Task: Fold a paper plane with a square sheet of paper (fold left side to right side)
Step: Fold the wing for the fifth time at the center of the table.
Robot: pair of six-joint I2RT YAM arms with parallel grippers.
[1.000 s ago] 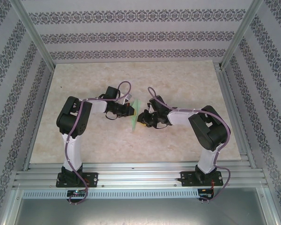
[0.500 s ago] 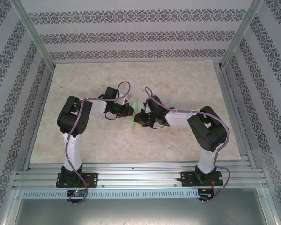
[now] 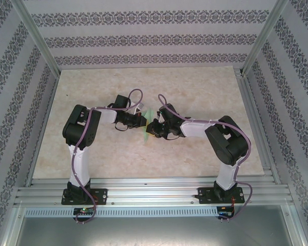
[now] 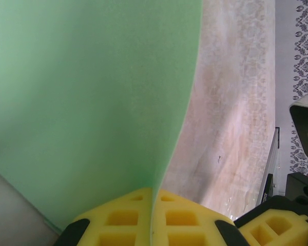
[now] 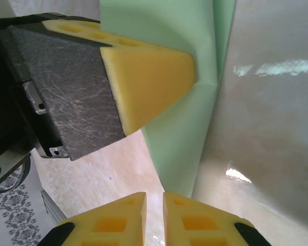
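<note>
The left gripper is clamped tight on an edge of the green sheet of paper, held upright over the middle of the tabletop. The right gripper, barely ajar and empty, sits just beside it.

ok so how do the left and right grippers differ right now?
Left gripper is shut on the green paper, its edge pinched between the pads; right gripper shows a narrow gap with nothing in it. Left gripper holds the paper upright; right gripper only faces it from the opposite side. Both have yellow pads.
</note>
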